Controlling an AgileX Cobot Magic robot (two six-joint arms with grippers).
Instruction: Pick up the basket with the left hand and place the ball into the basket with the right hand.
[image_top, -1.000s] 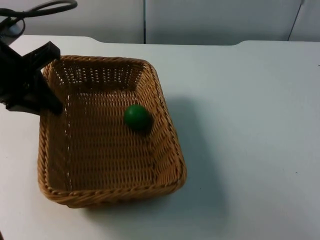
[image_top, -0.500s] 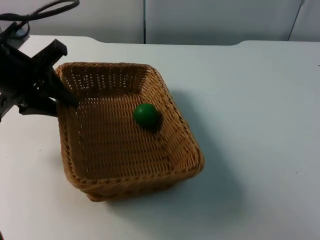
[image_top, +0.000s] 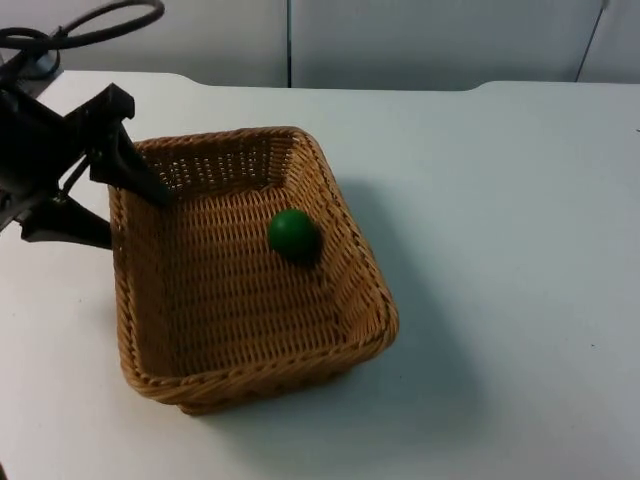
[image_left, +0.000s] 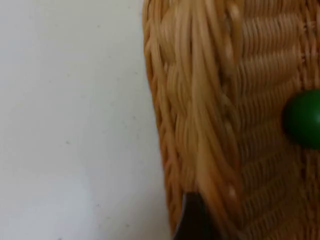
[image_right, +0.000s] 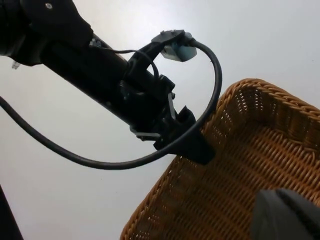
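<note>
A woven wicker basket (image_top: 140, 300) sits left of the table's middle, with a shadow spreading to its right. A green ball (image_top: 293, 233) lies inside it near the right wall. My left gripper (image_top: 125, 210) is half open around the basket's left rim, one finger inside the wall and one outside. In the left wrist view the rim (image_left: 195, 125) runs close past the fingertip (image_left: 192, 220), and the ball (image_left: 304, 117) lies on the weave. The right wrist view looks down on the left gripper (image_right: 192, 145) at the basket (image_right: 240, 190); a fingertip (image_right: 285, 215) of my right gripper shows there.
The white table (image_top: 500, 250) stretches bare to the right of the basket and in front of it. The grey partition wall (image_top: 400, 40) closes the far edge.
The basket has shifted right and turned in the left gripper's hold, its far left corner swinging outward. The ball has stayed inside, moving slightly right with it.
</note>
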